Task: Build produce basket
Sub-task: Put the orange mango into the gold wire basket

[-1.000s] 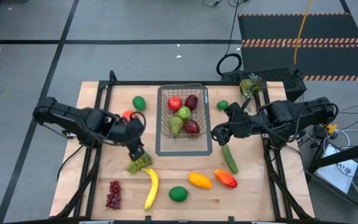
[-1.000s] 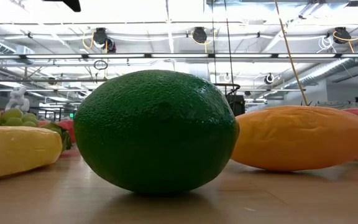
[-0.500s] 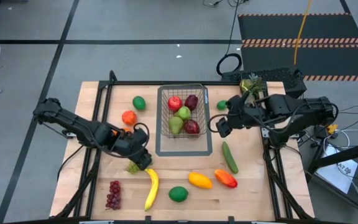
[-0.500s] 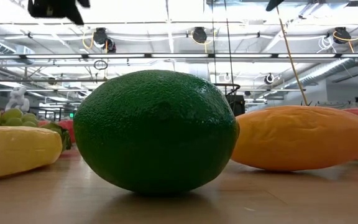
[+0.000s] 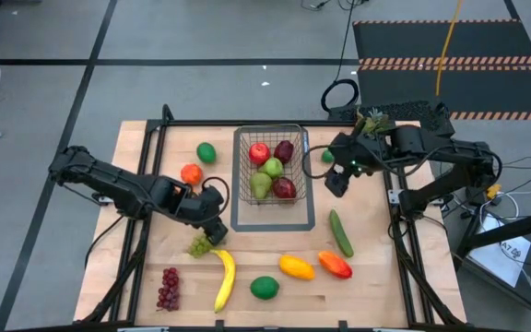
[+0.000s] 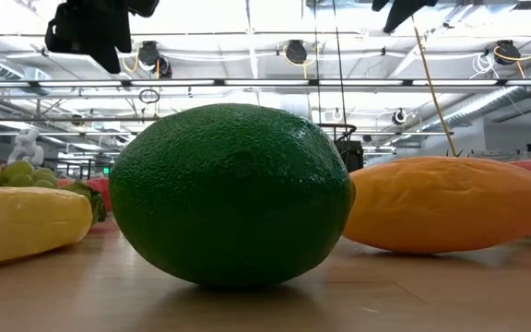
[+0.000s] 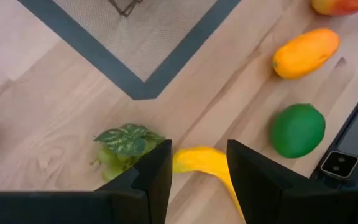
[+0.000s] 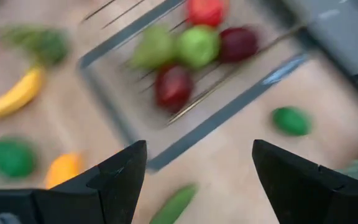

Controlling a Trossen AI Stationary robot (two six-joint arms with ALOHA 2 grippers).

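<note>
The left gripper [image 5: 218, 231] is hovering well above the wooden table [image 5: 385, 286], just left of the grey outline's [image 5: 273, 224] near-left corner and directly above the green grapes [image 5: 201, 245], with the stem end of the yellow banana [image 5: 224, 279] just beside them; its fingers [image 7: 157, 171] are standing partly spread with nothing between them, the banana showing through the gap. The right gripper [image 5: 336, 183] is hanging in the air just right of the wire basket [image 5: 270, 166], its fingers [image 8: 120, 177] spread wide and holding nothing. The basket is sitting at the far middle of the table on the flat grey outline, holding a red apple, two dark red ones and two green pears. Left of it are lying a lime [image 5: 206, 152] and a small orange [image 5: 190, 173]; right of it another small green fruit [image 5: 328, 156]. Nearer are lying a cucumber [image 5: 340, 233], a red-orange mango [image 5: 335, 265], a yellow-orange mango [image 5: 296, 267], a large lime [image 5: 265, 288] and red grapes [image 5: 168, 288].
</note>
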